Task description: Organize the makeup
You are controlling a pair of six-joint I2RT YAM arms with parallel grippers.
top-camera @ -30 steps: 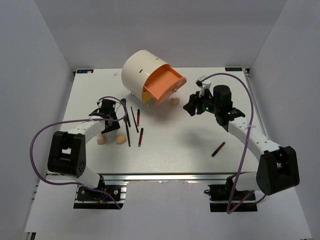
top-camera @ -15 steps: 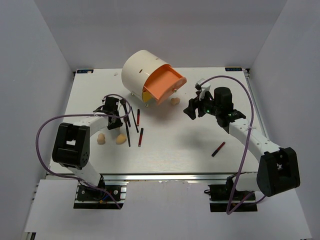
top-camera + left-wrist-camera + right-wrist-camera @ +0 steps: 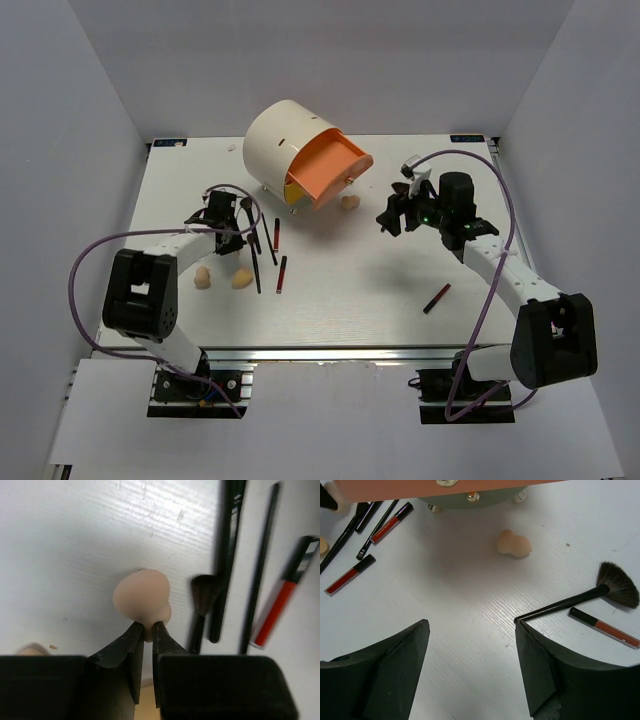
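Left gripper point(image 3: 147, 630) is pinching a peach sponge point(image 3: 142, 600) by its narrow end. The jaws are standing almost together with only the sponge tip between them. Cannot tell whether the sponge is resting on the table point(image 3: 75, 540) or hanging just off it.

Just right of the sponge, and apart from it, a soft brush point(image 3: 204, 594) is lying. Past it come a thick black brush point(image 3: 227, 555), a thin brush point(image 3: 260, 565) and a red stick point(image 3: 280, 605).

In the top view this gripper is sitting over the table's left part, beside the brush cluster. An outer sponge point(image 3: 202, 278) and an inner sponge point(image 3: 241, 278) are lying nearer the front edge, side by side and not touching.

Right gripper point(image 3: 472, 665) is gaping wide and gripping nothing, hanging over bare table right of centre. Ahead of it a far sponge point(image 3: 514, 543) is lying just in front of the cream box point(image 3: 285, 140), beside the pulled-out orange drawer point(image 3: 325, 168). To the gripper's right in the wrist view a fan brush point(image 3: 580, 596) is lying, with a second stick point(image 3: 605, 626) just beside its handle.

A lone stick point(image 3: 436, 298) is lying well apart from the rest, toward the right front of the table.
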